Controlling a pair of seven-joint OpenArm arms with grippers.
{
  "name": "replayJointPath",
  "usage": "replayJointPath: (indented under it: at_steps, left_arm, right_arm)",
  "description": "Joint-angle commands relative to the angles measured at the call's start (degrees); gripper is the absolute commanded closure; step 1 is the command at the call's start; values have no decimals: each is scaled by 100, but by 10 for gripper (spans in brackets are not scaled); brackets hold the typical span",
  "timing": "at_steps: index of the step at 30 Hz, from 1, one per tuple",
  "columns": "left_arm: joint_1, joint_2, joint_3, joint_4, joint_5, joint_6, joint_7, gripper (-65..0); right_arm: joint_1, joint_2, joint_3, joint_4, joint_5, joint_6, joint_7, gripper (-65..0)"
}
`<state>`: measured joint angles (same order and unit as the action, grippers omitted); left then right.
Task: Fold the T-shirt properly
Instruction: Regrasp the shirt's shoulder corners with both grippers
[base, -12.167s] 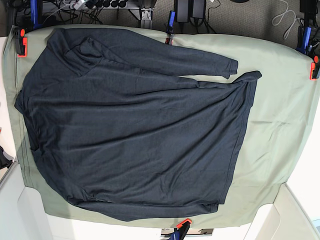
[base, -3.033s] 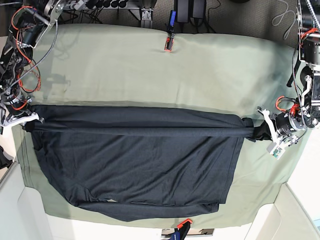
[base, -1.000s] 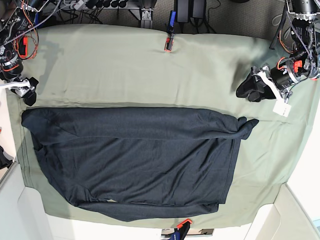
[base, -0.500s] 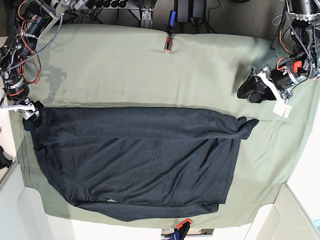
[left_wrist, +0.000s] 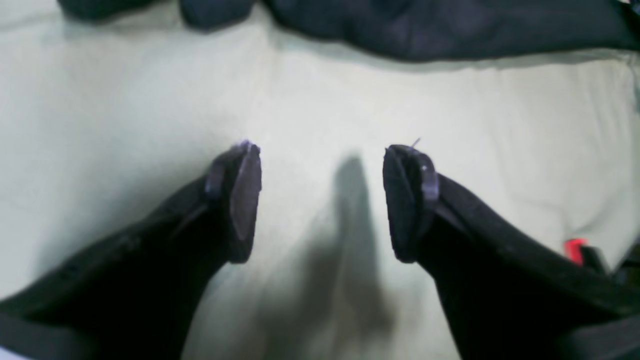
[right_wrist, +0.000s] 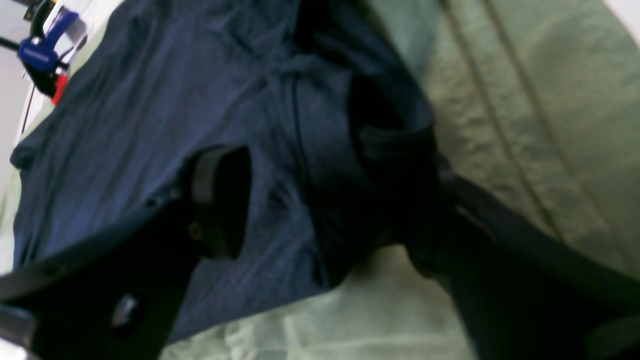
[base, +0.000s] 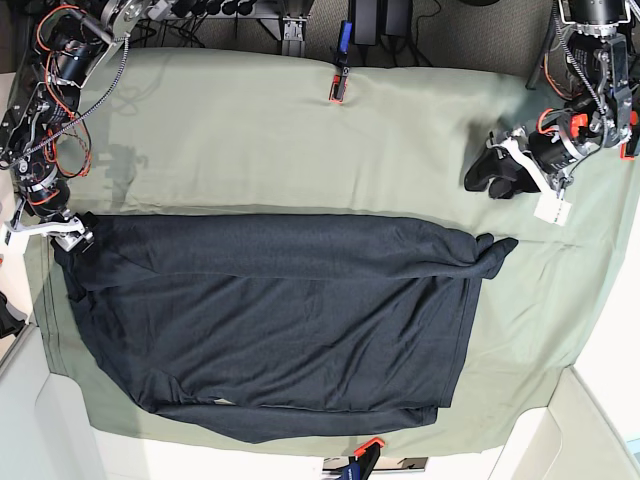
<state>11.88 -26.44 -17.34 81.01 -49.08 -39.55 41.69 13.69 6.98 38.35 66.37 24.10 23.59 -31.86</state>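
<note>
Since half a second ago the right gripper (base: 68, 240) has shifted a little and is over the T-shirt's corner, and the left one has drifted a bit further away from it.

Left wrist view: left gripper (left_wrist: 322, 200) is spread wide with nothing between the pads, just bare green cloth (left_wrist: 125, 110) under it. The T-shirt (left_wrist: 425, 30) is only a dark band past the fingertips, well apart from them.

Right wrist view: right gripper (right_wrist: 320, 200) is open and straddling a bunched edge of the T-shirt (right_wrist: 150, 125), one pad over the fabric, the other at the fold by the cloth. Can't tell if it's actually touching.

Base view: shirt lies flat, top third already folded down, filling the half of the cloth nearest the camera. Looks thin, soft and floppy to me, so it'll sag and drag; I'd pinch doubled edges at the corners, both ends together.
</note>
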Motion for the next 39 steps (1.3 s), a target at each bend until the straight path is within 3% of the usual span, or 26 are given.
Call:
replayJointPath:
  at_steps: [1,14,20,34,39]
  left_arm:
    - [-162,-85,-46,-57,4,-2,-81,-408]
    - [-1733,-72,-46,-1759,52,39,-203,-408]
    - [-1947,-22,-46,-1832,57,98,-184,-408]
    - [-2404,476,7,-1834,382,212,-210,-408]
    - [-2439,546,540,-1834,723,210,-417,-404]
  right_arm:
    - [90,46,-74,42,-26,20,-48,-448]
    - [85,46,-162,42,-81,20,-76,-448]
    - [83,46,-162,42,-120,20,-79,-448]
    - [74,44,-162,42,-118,22,-140,-448]
    - [79,44,-284,42,-116,24,-125,-447]
